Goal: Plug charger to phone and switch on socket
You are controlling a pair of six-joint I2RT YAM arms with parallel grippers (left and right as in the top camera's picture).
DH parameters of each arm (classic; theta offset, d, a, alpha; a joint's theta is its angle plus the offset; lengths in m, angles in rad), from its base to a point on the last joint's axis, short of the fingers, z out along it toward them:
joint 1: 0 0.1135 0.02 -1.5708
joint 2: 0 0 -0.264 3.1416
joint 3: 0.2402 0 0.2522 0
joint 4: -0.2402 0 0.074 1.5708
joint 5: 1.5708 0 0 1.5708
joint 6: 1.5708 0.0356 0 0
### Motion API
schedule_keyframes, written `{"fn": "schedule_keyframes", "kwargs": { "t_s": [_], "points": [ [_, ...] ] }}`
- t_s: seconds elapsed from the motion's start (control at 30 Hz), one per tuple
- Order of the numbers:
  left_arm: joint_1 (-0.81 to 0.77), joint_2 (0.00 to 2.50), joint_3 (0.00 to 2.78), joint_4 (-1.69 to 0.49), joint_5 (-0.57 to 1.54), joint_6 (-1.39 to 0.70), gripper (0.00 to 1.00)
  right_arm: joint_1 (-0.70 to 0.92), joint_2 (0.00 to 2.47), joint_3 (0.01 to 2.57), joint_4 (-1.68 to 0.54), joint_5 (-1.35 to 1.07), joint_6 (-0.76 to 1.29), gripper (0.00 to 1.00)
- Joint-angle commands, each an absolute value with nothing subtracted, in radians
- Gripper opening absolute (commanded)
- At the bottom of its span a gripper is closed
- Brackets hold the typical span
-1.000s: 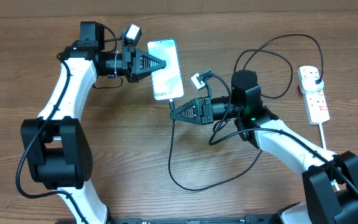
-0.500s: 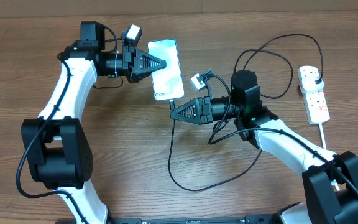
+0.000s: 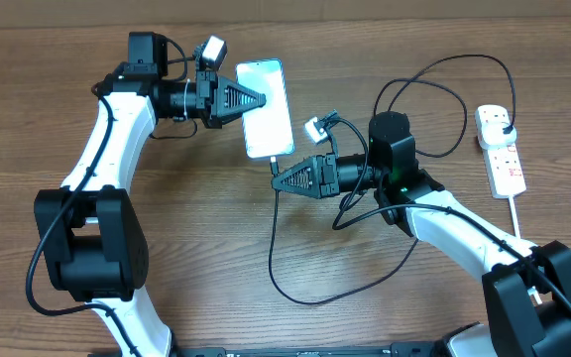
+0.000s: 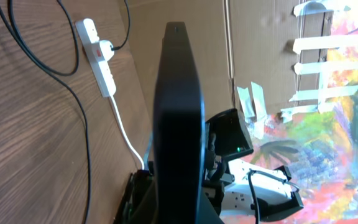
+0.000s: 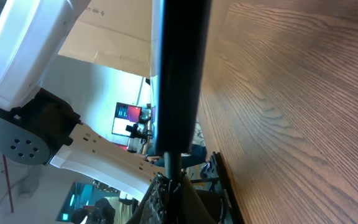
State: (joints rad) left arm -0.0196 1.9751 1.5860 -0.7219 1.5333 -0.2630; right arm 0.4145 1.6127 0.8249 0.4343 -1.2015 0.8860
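My left gripper (image 3: 263, 102) is shut on the phone (image 3: 269, 117) and holds it above the table, its teal screen facing up. In the left wrist view the phone (image 4: 179, 118) is a dark edge-on slab between the jaws. My right gripper (image 3: 275, 182) is shut on the charger's connector (image 5: 173, 163), whose tip meets the phone's lower edge (image 5: 175, 81). I cannot tell how deep it sits. The black cable (image 3: 295, 288) loops across the table to a white plug (image 3: 504, 121) in the white socket strip (image 3: 505, 159), which also shows in the left wrist view (image 4: 101, 65).
The strip's white cord (image 3: 516, 213) runs toward the table's front right. Loops of black cable (image 3: 434, 89) lie between my right arm and the strip. A cardboard wall (image 4: 179, 12) stands along the table's far edge.
The small white text at the bottom of the phone's screen no longer shows, and the phone has tipped slightly. Both arms stay almost where they were.
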Motion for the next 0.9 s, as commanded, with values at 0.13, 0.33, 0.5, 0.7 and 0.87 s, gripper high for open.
{"fn": "schedule_keyframes", "kwargs": {
  "t_s": [0.13,0.33,0.5,0.7,0.87],
  "points": [
    [-0.017,1.961,1.606,-0.691,1.581,-0.322,0.04,0.412,1.597,0.825,0.444,-1.217,0.883,0.04],
    [-0.022,1.961,1.606,-0.691,1.581,-0.318,0.04,0.412,1.597,0.825,0.469,-1.216,0.883,0.04],
    [-0.025,1.961,1.606,-0.692,1.581,-0.318,0.04,0.412,1.597,0.825,0.478,-1.213,0.883,0.04],
    [-0.028,1.961,1.606,-0.695,1.581,-0.318,0.04,0.412,1.597,0.825,0.479,-1.212,0.883,0.04],
    [-0.03,1.961,1.606,-0.695,1.581,-0.314,0.04,0.412,1.597,0.825,0.479,-1.195,0.887,0.04]
  ]
}}
